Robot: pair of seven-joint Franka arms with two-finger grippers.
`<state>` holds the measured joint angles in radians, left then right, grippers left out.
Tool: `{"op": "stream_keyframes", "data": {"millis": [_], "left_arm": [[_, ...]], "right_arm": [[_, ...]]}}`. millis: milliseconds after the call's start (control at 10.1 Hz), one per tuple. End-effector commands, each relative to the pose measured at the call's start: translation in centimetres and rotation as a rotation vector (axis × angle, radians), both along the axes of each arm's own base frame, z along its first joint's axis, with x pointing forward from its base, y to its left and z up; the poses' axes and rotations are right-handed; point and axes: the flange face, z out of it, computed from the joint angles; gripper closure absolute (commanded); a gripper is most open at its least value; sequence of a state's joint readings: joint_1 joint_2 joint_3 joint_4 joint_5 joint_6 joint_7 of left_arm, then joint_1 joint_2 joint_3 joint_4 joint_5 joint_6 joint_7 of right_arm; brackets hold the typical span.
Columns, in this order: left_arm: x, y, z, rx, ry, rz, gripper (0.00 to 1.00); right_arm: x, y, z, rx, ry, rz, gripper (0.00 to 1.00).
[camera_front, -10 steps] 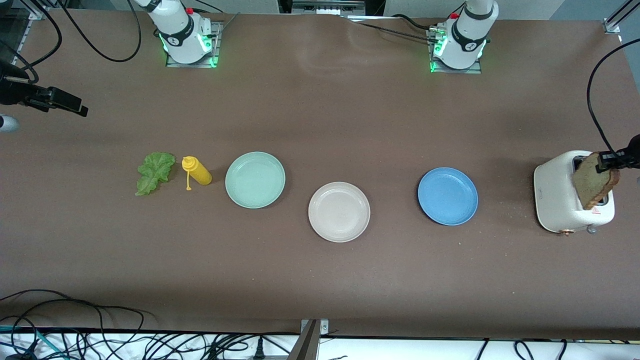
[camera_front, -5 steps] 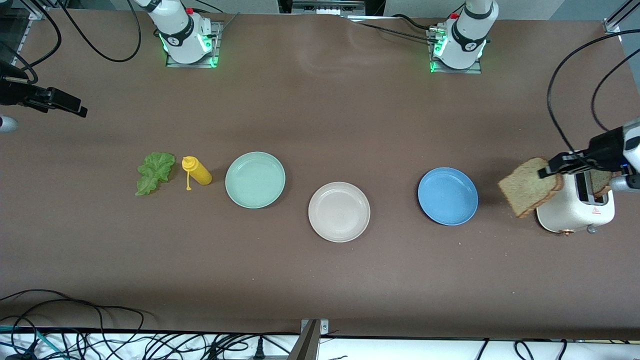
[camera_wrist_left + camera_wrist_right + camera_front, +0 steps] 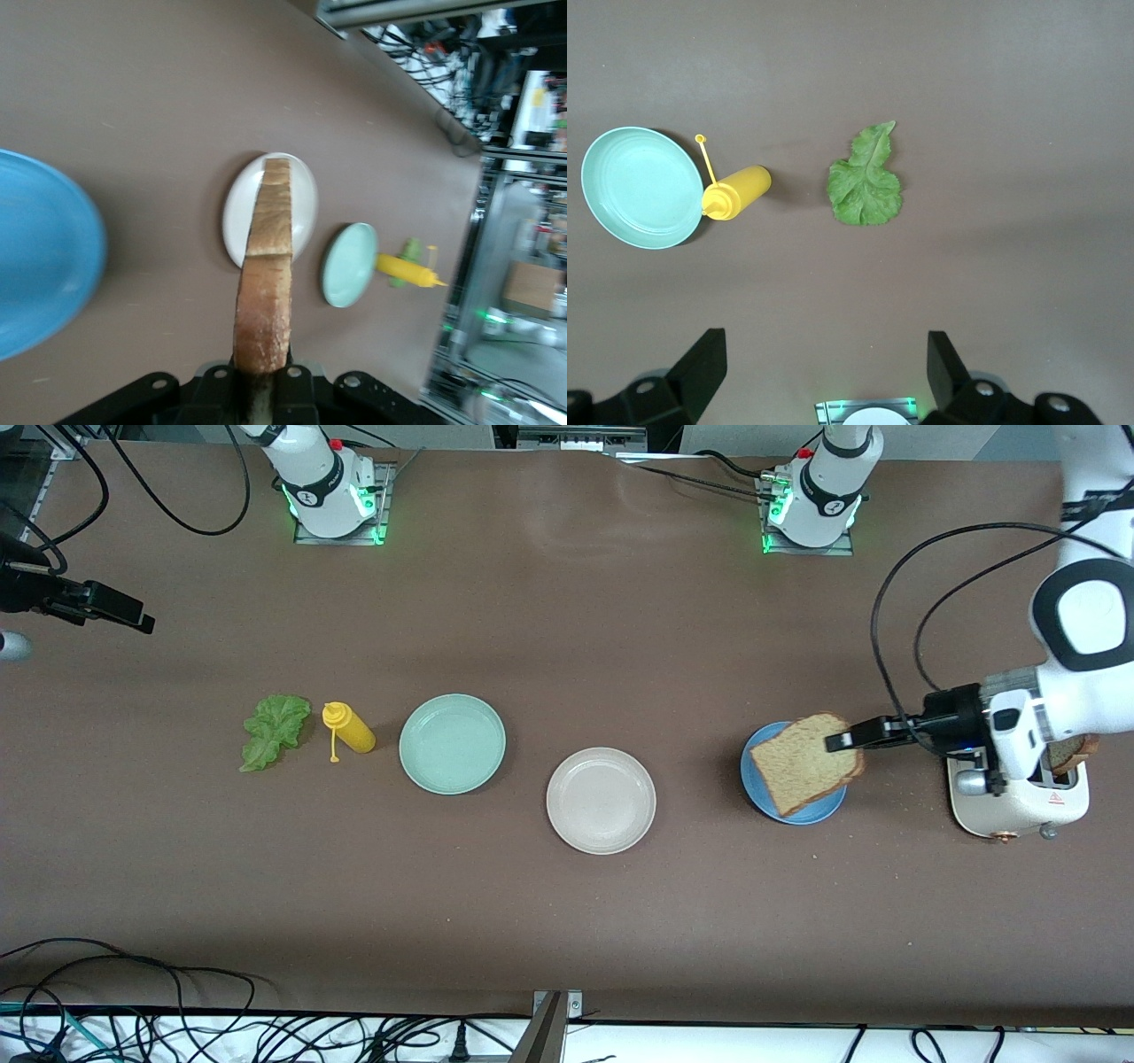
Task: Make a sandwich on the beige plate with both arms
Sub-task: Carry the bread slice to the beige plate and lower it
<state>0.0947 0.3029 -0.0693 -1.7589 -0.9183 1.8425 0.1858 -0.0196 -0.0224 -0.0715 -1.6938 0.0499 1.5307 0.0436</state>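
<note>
The left end effector (image 3: 837, 741), clenched on a bread slice (image 3: 804, 764), has carried it from the toaster (image 3: 1019, 804) to over the blue plate (image 3: 819, 811), while the right end effector (image 3: 824, 372) waits open-jawed at the counter's (image 3: 567, 921) right-arm edge.

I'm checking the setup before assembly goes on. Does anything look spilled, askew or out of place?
Only small things: the yellow mustard bottle lies on its side beside the lettuce leaf, and pale crumbs speckle the table near the toaster.

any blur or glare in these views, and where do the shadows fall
Left wrist view: blue plate smeared with motion blur; bread slice fairly sharp. Front view: even light, soft shadow beside the beige plate, green glow at both bases. Right wrist view: sharp, faint shadow by the lettuce.
</note>
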Motion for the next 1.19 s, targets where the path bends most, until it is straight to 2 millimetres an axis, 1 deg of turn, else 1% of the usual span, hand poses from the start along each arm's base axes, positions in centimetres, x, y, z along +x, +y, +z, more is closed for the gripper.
{"op": "stream_keyframes", "data": {"millis": [0,99,198,296,395,494,593,790,889,988,1086], "left_arm": [[0.9,-3.0,-3.3,-0.107,0.046,-0.017,1.0],[1.7,-5.1,-5.2,-0.144,0.067,-0.04,1.0],[2.6,-7.0,-6.9,-0.199,0.09,-0.033,1.0],[2.6,-9.1,-8.5,-0.247,0.12,-0.027,1.0],[2.6,-11.1,-9.6,-0.264,0.135,-0.035,1.0],[2.9,-12.9,-10.6,-0.236,0.119,-0.035,1.0],[3.2,-13.4,-11.6,-0.226,0.099,-0.012,1.0],[2.9,-14.8,-12.7,-0.221,0.106,-0.017,1.0],[2.8,-15.5,-14.0,-0.217,0.12,-0.012,1.0],[2.7,-16.5,-14.9,-0.21,0.119,0.01,1.0],[2.2,-18.5,-15.7,-0.189,0.113,0.0,1.0]], "right_arm": [[-0.2,-0.5,0.2,-0.001,0.002,-0.014,0.0],[-0.2,-0.6,0.2,-0.001,0.001,-0.015,0.0],[-0.4,-1.3,0.0,0.002,0.011,-0.029,0.0],[-0.4,-1.7,0.0,0.005,0.014,-0.032,0.0],[-0.3,-1.6,0.0,0.007,0.009,-0.033,0.0],[-0.3,-1.5,0.0,0.007,0.008,-0.03,0.0],[-0.4,-1.5,-0.1,0.012,0.015,-0.033,0.0],[-0.6,-2.0,-0.2,0.014,0.025,-0.041,0.0],[-0.6,-1.9,-0.2,0.015,0.024,-0.042,0.0],[-0.5,-1.9,-0.2,0.015,0.024,-0.04,0.0],[-0.6,-1.9,-0.2,0.016,0.024,-0.042,0.0]]}}
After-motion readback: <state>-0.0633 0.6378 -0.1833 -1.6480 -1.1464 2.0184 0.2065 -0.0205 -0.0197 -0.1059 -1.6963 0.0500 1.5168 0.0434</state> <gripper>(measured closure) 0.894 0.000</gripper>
